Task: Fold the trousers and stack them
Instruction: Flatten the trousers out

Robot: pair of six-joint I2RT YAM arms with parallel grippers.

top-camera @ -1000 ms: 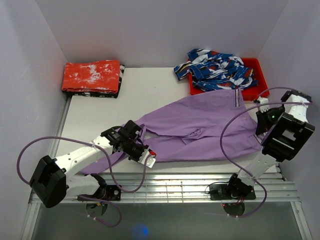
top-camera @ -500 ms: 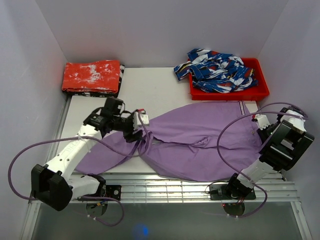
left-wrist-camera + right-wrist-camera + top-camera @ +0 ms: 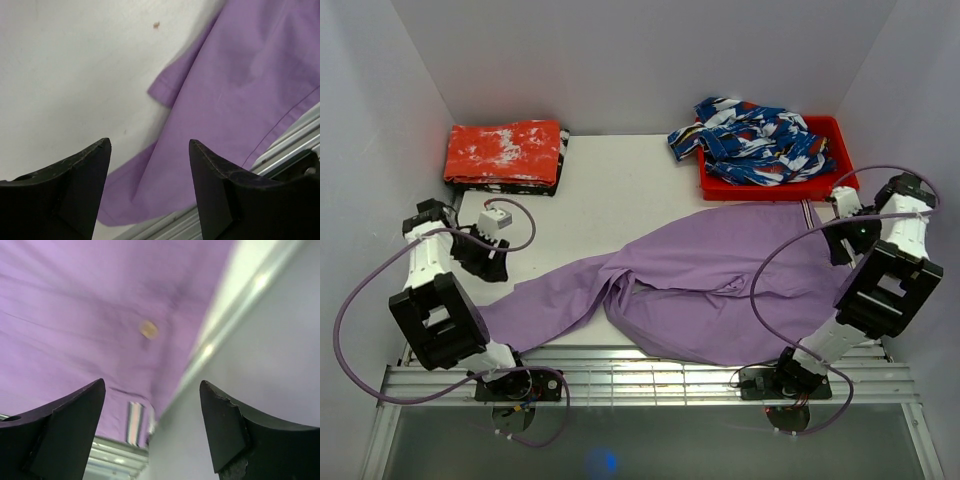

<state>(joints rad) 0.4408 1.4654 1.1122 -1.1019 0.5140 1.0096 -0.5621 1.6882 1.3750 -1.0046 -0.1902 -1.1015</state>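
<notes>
The lilac trousers [image 3: 720,270] lie spread across the table, one leg reaching toward the front left and the striped waistband trim [image 3: 807,212] at the right. My left gripper [image 3: 488,262] hangs open by the left wall, just above and left of the leg's end. In the left wrist view its open jaws [image 3: 149,141] frame the leg's hem [image 3: 240,90] with nothing between them. My right gripper [image 3: 840,245] stands open over the waistband end. In the right wrist view [image 3: 152,382] the cloth [image 3: 75,305] and the trim [image 3: 133,423] show beyond the empty jaws.
A folded red-orange cloth [image 3: 505,152] lies at the back left. A red tray [image 3: 847,180] at the back right holds a blue-white-red patterned garment [image 3: 755,140]. Walls close in both sides. A slatted metal rail [image 3: 670,370] runs along the front edge.
Both grippers opened and let go of the trousers. The left arm swung from the middle back to the left wall. The leg now lies stretched toward the front left.
</notes>
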